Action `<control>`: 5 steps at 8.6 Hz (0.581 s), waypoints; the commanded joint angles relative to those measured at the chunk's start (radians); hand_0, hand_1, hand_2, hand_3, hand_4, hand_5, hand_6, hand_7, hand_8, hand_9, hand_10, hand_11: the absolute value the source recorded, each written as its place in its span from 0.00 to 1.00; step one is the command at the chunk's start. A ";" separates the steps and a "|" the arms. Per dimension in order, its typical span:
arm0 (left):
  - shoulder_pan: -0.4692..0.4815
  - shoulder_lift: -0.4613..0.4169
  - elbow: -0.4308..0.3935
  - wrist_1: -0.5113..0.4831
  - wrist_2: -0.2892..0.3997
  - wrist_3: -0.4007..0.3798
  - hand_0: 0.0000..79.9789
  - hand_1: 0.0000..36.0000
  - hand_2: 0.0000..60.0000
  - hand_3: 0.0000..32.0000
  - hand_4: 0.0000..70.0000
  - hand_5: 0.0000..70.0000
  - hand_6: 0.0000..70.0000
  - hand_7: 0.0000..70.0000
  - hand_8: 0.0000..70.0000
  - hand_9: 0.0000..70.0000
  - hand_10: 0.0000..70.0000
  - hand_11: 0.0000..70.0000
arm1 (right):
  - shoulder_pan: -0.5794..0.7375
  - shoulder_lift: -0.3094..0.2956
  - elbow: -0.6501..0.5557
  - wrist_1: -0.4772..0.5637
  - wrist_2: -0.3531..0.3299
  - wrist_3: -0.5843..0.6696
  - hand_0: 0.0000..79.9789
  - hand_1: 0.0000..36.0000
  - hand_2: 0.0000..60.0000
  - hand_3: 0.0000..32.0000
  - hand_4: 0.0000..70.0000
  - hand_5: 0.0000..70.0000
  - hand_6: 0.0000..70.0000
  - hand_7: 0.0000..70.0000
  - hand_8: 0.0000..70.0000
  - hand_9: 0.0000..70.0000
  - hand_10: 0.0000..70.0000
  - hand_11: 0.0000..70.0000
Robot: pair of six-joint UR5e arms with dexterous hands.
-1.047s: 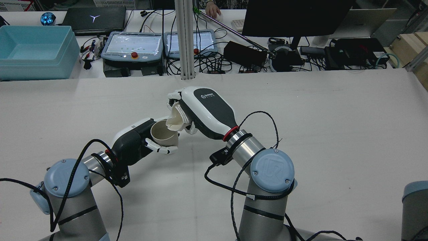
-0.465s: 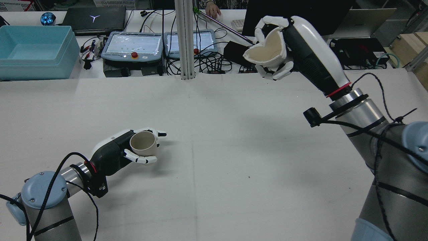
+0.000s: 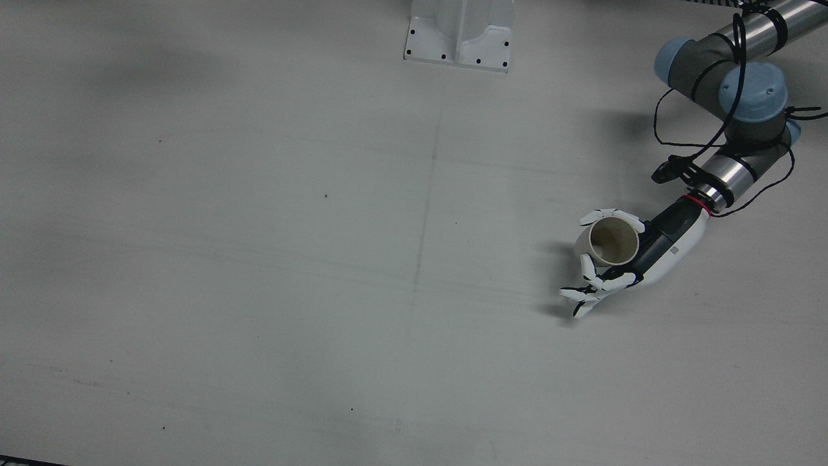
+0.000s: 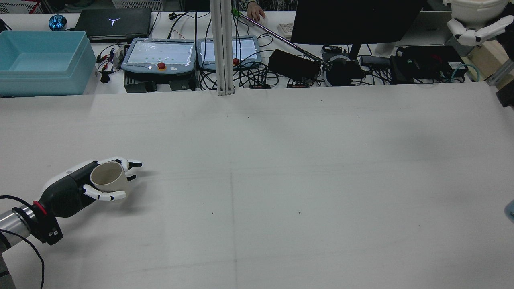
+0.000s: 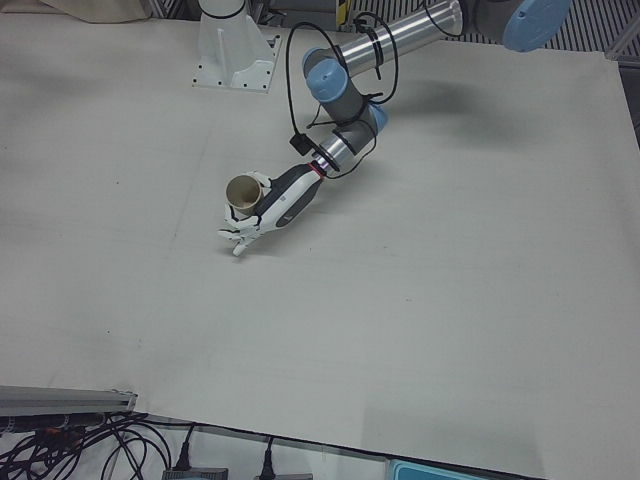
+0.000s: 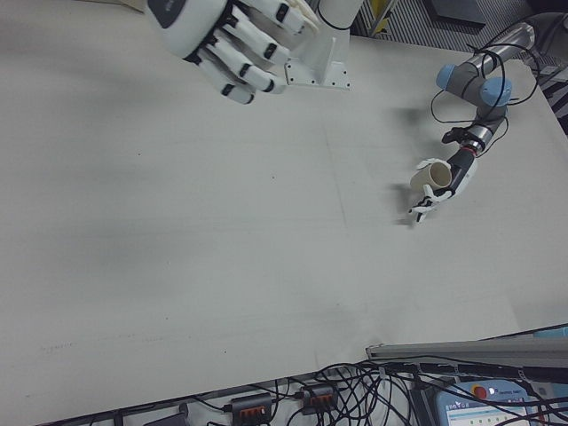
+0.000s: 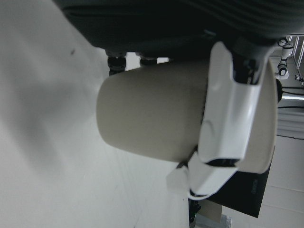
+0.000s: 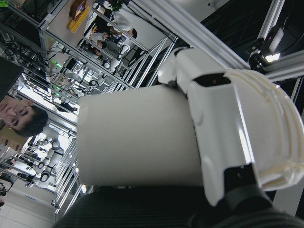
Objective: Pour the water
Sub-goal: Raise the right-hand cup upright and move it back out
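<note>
In the front view the left hand (image 3: 621, 259) was closed around a beige cup (image 3: 608, 241), mouth up, low over the white table (image 3: 259, 259) near that view's right side. In the rear view the same hand (image 4: 84, 185) gripped the cup (image 4: 107, 178) at the table's near left, while the right hand (image 4: 476, 24) showed at the top right corner, raised high, its fingers (image 4: 478, 35) wrapped under a white cup (image 4: 474, 7) cut off by the frame. The left-front view showed the left hand (image 5: 268, 208) with the cup (image 5: 243, 190) upright in its grip. In the right-front view the right hand (image 6: 226, 35) loomed large at the top, and the left hand (image 6: 441, 184) held its cup (image 6: 429, 173) far off. The left hand view showed fingers (image 7: 228, 118) closed on the beige cup (image 7: 156, 114). The right hand view showed fingers (image 8: 218, 133) clasping the white cup (image 8: 137, 137), well above the table.
</note>
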 commanded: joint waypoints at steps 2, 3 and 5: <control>-0.281 0.230 0.009 -0.208 0.135 -0.006 0.77 0.73 0.74 0.00 1.00 1.00 0.23 0.38 0.07 0.07 0.10 0.17 | 0.112 -0.095 -0.593 0.493 -0.101 0.274 1.00 1.00 0.96 0.00 0.18 1.00 0.59 0.78 0.46 0.63 0.63 0.94; -0.384 0.255 0.012 -0.226 0.187 -0.001 0.76 0.72 0.73 0.00 1.00 1.00 0.23 0.38 0.06 0.07 0.10 0.17 | 0.075 -0.060 -0.803 0.677 -0.092 0.322 1.00 1.00 0.98 0.00 0.19 1.00 0.61 0.80 0.48 0.65 0.64 0.95; -0.469 0.327 0.031 -0.292 0.236 0.005 0.76 0.69 0.66 0.00 1.00 1.00 0.22 0.38 0.06 0.06 0.10 0.16 | -0.019 0.050 -1.135 0.847 -0.073 0.327 1.00 1.00 1.00 0.00 0.21 1.00 0.68 0.89 0.52 0.70 0.65 0.96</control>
